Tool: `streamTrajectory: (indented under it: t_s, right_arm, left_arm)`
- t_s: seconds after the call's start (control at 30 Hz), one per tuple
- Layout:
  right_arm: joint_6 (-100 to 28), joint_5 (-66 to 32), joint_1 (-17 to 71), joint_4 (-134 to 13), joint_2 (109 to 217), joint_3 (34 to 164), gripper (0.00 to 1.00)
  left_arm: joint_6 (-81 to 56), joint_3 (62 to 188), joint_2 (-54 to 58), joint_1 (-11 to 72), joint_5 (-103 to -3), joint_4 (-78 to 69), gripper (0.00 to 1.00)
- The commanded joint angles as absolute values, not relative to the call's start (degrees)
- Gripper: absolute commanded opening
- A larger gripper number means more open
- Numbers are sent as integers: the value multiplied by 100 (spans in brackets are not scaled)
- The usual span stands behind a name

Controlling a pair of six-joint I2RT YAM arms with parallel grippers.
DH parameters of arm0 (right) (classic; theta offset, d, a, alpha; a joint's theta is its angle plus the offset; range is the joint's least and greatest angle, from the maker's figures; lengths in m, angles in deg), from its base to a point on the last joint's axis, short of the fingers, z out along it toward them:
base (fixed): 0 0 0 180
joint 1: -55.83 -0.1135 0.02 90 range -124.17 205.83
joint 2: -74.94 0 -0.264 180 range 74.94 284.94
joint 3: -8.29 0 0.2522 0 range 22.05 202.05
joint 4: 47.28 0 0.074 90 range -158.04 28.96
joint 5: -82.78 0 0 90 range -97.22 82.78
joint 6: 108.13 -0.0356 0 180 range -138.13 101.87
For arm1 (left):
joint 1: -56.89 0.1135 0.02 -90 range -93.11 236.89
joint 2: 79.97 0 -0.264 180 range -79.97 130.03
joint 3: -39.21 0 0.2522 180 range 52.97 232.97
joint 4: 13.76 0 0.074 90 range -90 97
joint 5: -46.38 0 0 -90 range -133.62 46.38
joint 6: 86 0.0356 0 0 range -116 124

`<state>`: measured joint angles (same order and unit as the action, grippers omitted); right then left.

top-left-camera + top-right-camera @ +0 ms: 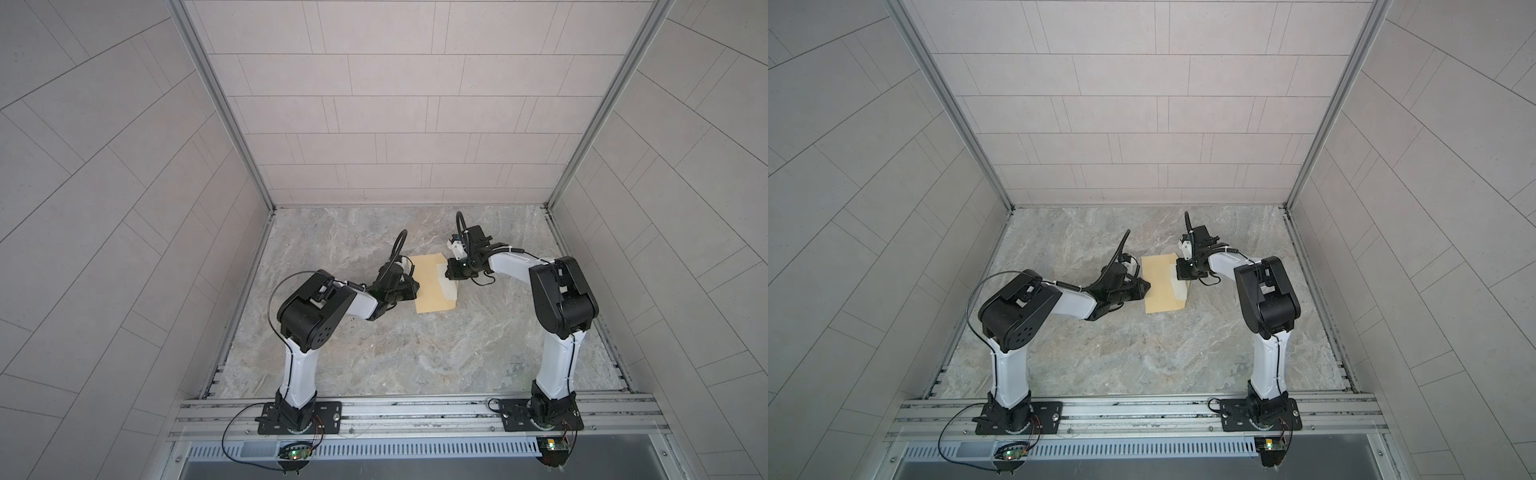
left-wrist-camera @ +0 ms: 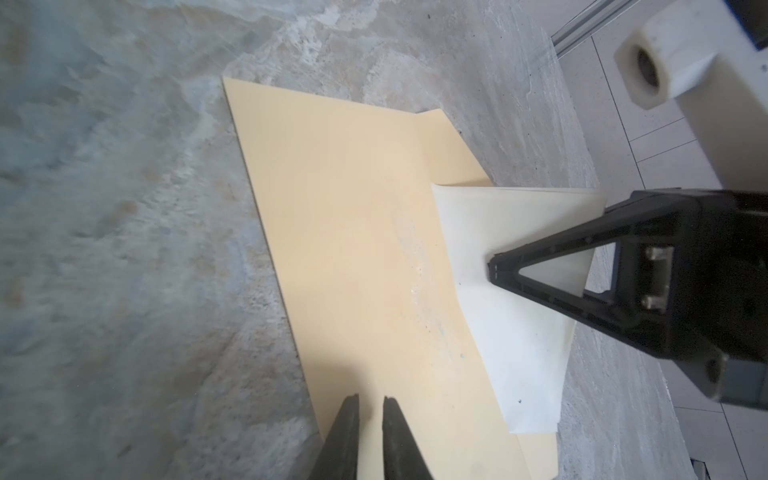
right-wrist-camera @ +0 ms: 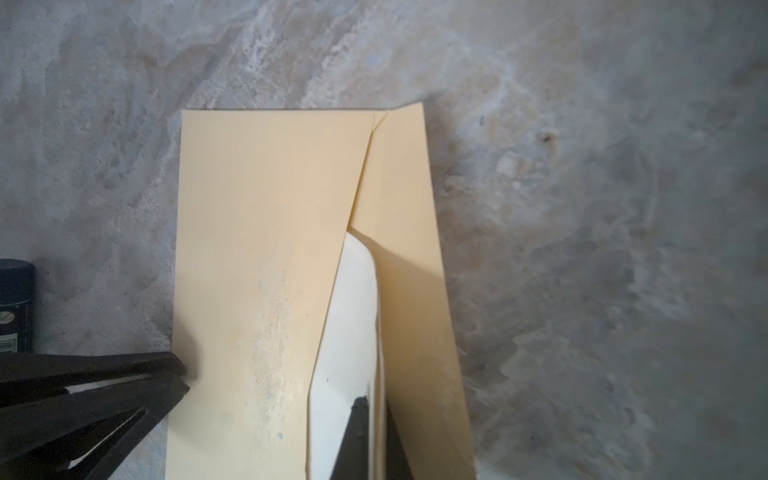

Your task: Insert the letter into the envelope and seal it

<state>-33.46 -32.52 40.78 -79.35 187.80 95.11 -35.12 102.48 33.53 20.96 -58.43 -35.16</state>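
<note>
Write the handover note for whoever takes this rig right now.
Left gripper: jaws slightly apart, tips over the envelope edge, holding nothing.
Right gripper: shut on the letter.
Envelope lies flat on the table, flap open.
Done: letter partly tucked into the envelope's mouth; the rest bows up outside.
Left: push the letter fully in, release it, fold the flap over and seal.
</note>
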Motion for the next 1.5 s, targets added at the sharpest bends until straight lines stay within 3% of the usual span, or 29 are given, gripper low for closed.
streamTrajectory:
  t_s: [0.0,0.57,0.8,1.0,1.23,1.47]
  right_arm:
    - [-3161,-3367,4028,-8129,18935,9685,0]
    - [-3205,-3460,3948,-8258,19146,9887,0]
    - [-3271,-3407,3940,-8262,19007,9878,6]
    - [-3396,-3389,3940,-8168,18775,9795,15]
    - [-3444,-3153,3941,-8330,18561,9867,33]
    - [-3456,-2867,3939,-8443,18131,9713,51]
  left_arm:
    - [-3452,10280,3460,2075,-5772,-3535,18]
    - [-3309,10298,3375,2083,-5757,-3384,18]
    - [-3318,10309,3378,2083,-5740,-3375,18]
    - [-3249,10298,3300,2080,-5695,-3305,18]
    - [-3170,10232,3098,2086,-5642,-3221,20]
    - [-2883,10018,2470,2100,-5463,-3051,29]
